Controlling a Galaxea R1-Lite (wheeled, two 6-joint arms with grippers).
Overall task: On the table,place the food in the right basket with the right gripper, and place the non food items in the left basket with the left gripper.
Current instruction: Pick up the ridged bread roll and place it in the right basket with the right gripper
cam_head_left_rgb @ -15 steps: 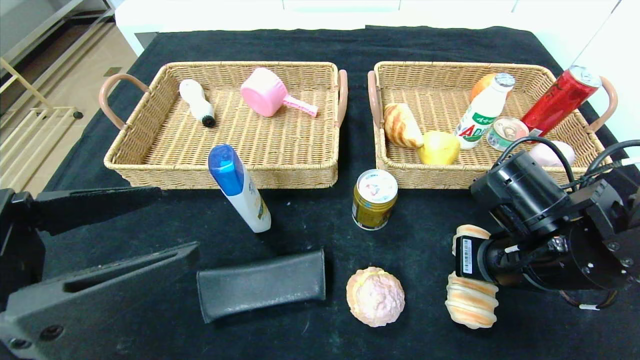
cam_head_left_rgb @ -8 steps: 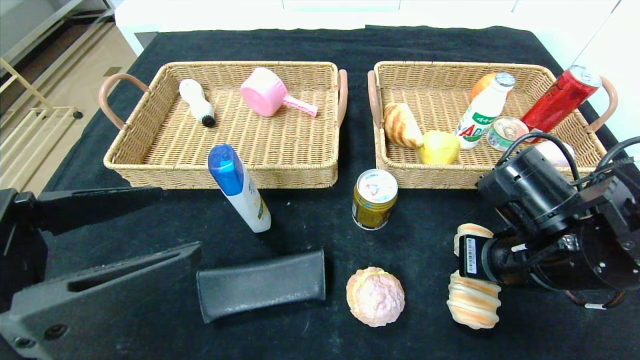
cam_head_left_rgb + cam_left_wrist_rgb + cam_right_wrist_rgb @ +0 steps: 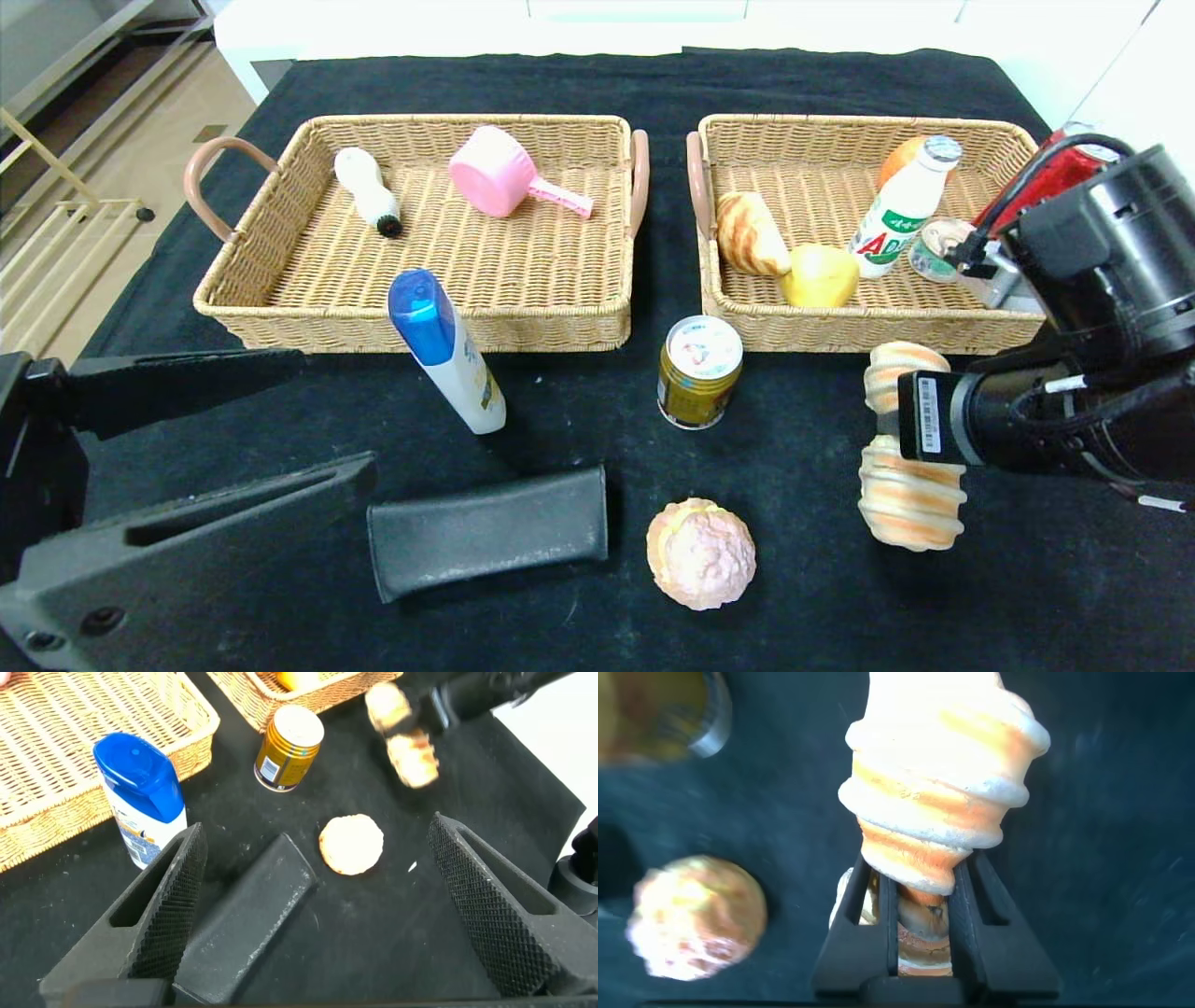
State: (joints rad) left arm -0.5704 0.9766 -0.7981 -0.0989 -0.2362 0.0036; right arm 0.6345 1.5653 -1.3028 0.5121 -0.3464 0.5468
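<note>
Lower right of the head view: bread roll (image 3: 907,457) clamped at its narrow waist by the right gripper (image 3: 910,420), clear of the cloth (image 3: 597,401), presumably for carrying over the right basket (image 3: 868,327) rim just above.

Lower left: left gripper (image 3: 224,439) parked low, fingers wide apart, framing the black case (image 3: 485,532); likely next for the left basket (image 3: 411,327), with the lotion bottle (image 3: 446,350). Can (image 3: 698,371) and muffin (image 3: 700,553) left for the right.

The black-clothed table (image 3: 822,84) carried two wicker baskets (image 3: 420,317) (image 3: 868,331) side by side, an upright blue-capped bottle (image 3: 446,350), a gold can (image 3: 698,371), a black case (image 3: 487,530) and a round bun (image 3: 701,553).
</note>
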